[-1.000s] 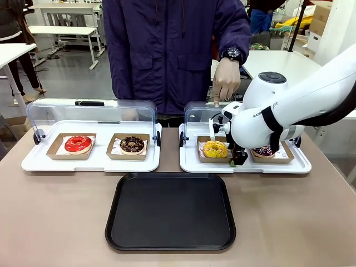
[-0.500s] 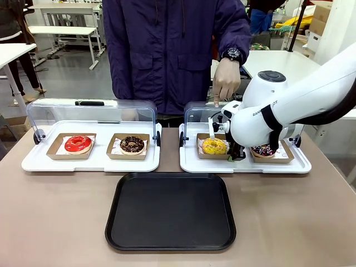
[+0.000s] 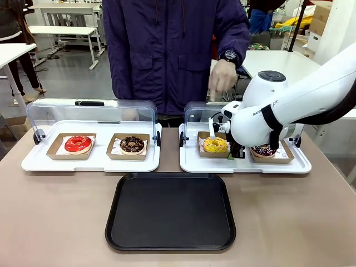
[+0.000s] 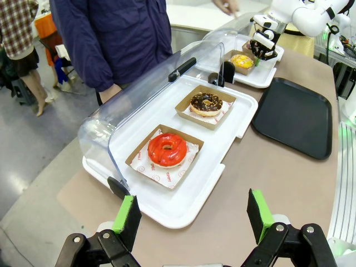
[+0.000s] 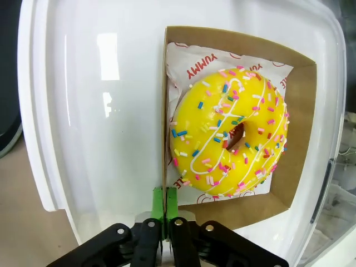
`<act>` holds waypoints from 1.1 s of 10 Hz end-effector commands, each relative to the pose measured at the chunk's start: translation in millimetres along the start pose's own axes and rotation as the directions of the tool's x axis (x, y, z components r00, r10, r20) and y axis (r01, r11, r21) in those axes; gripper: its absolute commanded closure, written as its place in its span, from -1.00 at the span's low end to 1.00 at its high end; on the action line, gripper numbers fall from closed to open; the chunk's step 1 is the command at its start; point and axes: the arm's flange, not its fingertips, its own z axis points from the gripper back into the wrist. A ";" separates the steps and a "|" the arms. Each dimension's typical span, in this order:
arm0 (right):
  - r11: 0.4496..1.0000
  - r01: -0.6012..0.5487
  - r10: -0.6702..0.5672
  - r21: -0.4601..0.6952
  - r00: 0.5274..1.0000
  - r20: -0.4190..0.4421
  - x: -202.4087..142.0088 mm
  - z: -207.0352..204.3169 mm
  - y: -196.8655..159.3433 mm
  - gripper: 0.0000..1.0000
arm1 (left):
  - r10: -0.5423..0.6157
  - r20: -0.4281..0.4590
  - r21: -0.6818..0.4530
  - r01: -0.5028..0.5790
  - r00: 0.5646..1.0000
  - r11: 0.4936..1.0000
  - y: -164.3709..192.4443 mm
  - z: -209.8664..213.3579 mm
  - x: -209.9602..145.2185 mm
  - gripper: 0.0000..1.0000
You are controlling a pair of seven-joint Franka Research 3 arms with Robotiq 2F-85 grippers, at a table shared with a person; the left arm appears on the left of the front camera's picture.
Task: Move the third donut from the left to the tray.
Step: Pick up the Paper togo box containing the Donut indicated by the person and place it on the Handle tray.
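On the right-hand white display tray [image 3: 245, 164], we find the right gripper [image 5: 165, 207] pinched shut on the near wall of the brown cardboard holder [image 5: 303, 133] that carries the third donut from the left [image 5: 231, 132], the yellow-iced ring with coloured sprinkles. A second ago the jaws stood apart beside that holder; they have since closed, and the green pads [image 5: 158, 204] now meet flat against the thin card wall with no gap visible between them. In the front view the holder sits slightly further right and higher than half a second ago, which we judge to be either the squeeze drawing it in or the first trace of a lift; we cannot tell which. The person's hand [image 3: 222, 75], which had been pointing down over the clear lid, has drawn back upward and is loosely curled, holding nothing. The left gripper [image 4: 192, 218] hangs with jaws wide apart over the near table edge, well apart from the work. The tray [image 3: 170, 211], black and rimmed, lies bare in front of both display trays. We judge the grasp step complete and the carry not yet begun: the donut remains inside its display tray. Our concern is the grip on a single thin wall, which may let the holder tilt under the donut's weight.
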 end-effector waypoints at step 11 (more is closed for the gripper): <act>0.988 0.051 -0.060 -0.147 0.996 -0.060 37.0 106.8 79.6 0.96 | -0.010 -0.003 -0.008 0.010 1.000 1.000 -1.4 1.1 0.9 -1.00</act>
